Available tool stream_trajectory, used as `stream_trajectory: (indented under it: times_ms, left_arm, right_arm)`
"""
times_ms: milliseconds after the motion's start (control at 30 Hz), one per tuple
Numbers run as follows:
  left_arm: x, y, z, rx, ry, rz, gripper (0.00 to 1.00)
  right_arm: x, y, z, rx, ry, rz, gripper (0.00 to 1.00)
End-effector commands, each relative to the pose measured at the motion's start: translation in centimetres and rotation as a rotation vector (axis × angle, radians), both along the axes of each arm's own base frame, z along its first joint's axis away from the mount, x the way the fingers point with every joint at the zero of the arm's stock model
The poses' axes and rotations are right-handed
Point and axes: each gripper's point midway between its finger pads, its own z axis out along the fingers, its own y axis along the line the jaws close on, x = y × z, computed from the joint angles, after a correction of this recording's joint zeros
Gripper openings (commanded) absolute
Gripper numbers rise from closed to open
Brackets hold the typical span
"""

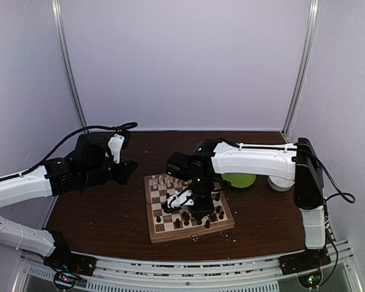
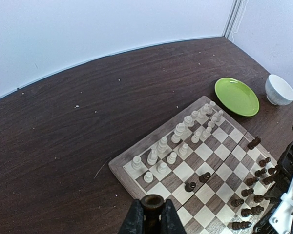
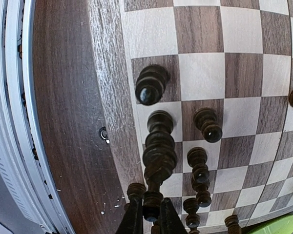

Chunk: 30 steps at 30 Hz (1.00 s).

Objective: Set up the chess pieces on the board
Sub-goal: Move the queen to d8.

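The chessboard [image 1: 161, 230] lies at the table's middle front. Pale pieces [image 2: 178, 131] stand in two rows along its far side, and dark pieces [image 2: 254, 195] crowd the near side. Two dark pieces [image 2: 198, 181] stand near the board's middle. My left gripper [image 2: 152, 217] is shut on a dark brown piece [image 2: 152, 204] and holds it in the air left of the board. In the top view the left gripper [image 1: 128, 170] is left of the board. My right gripper [image 3: 151, 214] is low over the board's near rows, shut on the top of a tall dark piece [image 3: 158, 156]; it also shows in the top view [image 1: 198, 210].
A round green plate [image 1: 238, 180] and a white bowl [image 1: 281, 182] sit right of the board, behind the right arm. The board's metal clasp [image 3: 103, 133] is on its near edge. Other dark pieces [image 3: 200, 165] stand close beside the right gripper's fingers.
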Motion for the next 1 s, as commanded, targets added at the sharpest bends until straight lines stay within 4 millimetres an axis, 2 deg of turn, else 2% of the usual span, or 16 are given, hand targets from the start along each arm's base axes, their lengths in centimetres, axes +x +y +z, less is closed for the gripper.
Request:
stream_trajectory:
  times_ms: [0, 733, 867, 967]
  left_arm:
    - [0.6, -0.4, 1.0, -0.043, -0.034, 0.003, 0.00]
    - [0.6, -0.5, 0.5, -0.042, -0.028, -0.002, 0.00]
    - [0.6, -0.6, 0.5, -0.044, -0.025, -0.005, 0.00]
    - [0.6, -0.5, 0.6, -0.045, -0.025, -0.004, 0.00]
  right_arm:
    - [0.0, 1.0, 0.1, 0.022, 0.004, -0.006, 0.09]
    - [0.2, 2.0, 0.2, 0.042, -0.002, -0.017, 0.10]
    - [0.2, 1.9, 0.4, 0.047, -0.007, -0.017, 0.17]
    - [0.3, 1.9, 1.8, 0.070, -0.023, -0.019, 0.22]
